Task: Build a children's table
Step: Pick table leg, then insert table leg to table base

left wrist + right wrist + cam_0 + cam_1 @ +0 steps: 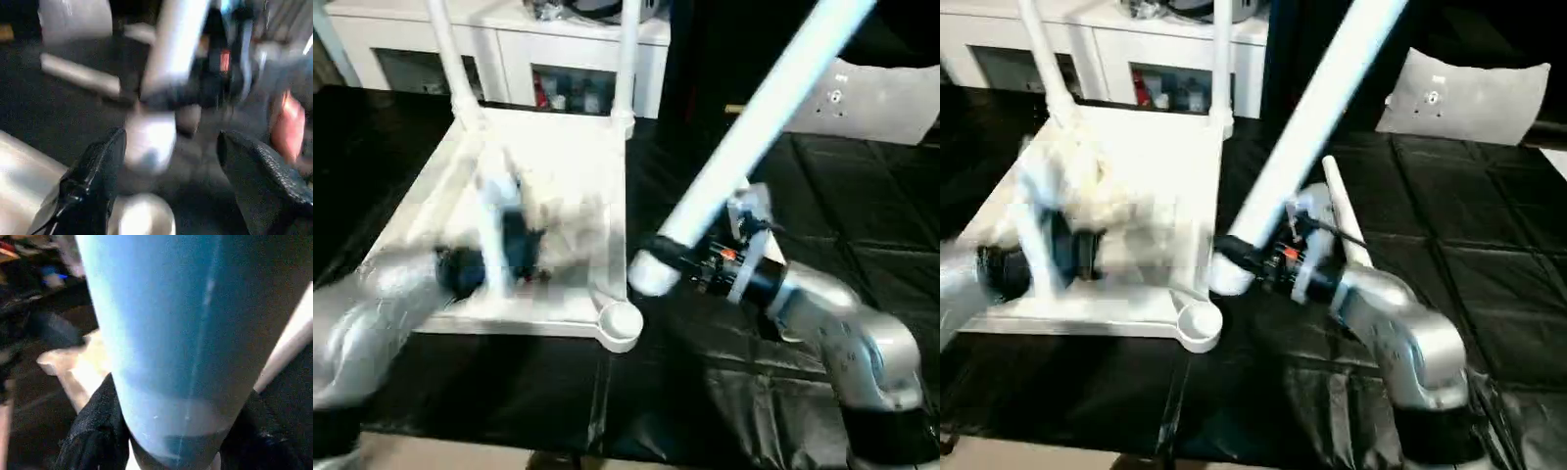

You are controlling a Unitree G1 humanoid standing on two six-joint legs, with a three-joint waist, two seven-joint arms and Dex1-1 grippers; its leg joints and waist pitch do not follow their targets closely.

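Observation:
The children's table's white tabletop (570, 166) lies upside down on the black-covered work surface. Two white legs (452, 69) stand in its far corner sockets. The near right corner socket (621, 324) is open and round. My right gripper (674, 253) is shut on a third long leg (759, 117), holding it slanted. The leg's lower end hangs just above and beside that near right socket. Its tube sits between the black fingers (98, 431) in the right wrist view. My left gripper (168, 142) is open and hovers over the tabletop's underside. Another leg (1346, 213) lies on the black cloth behind my right wrist.
White cabinets (558, 54) with dark openings stand along the back. A white padded panel (1474, 98) leans at the back right. Black quilted cloth (862, 206) covers the work surface, whose front edge runs along the bottom of the left eye view.

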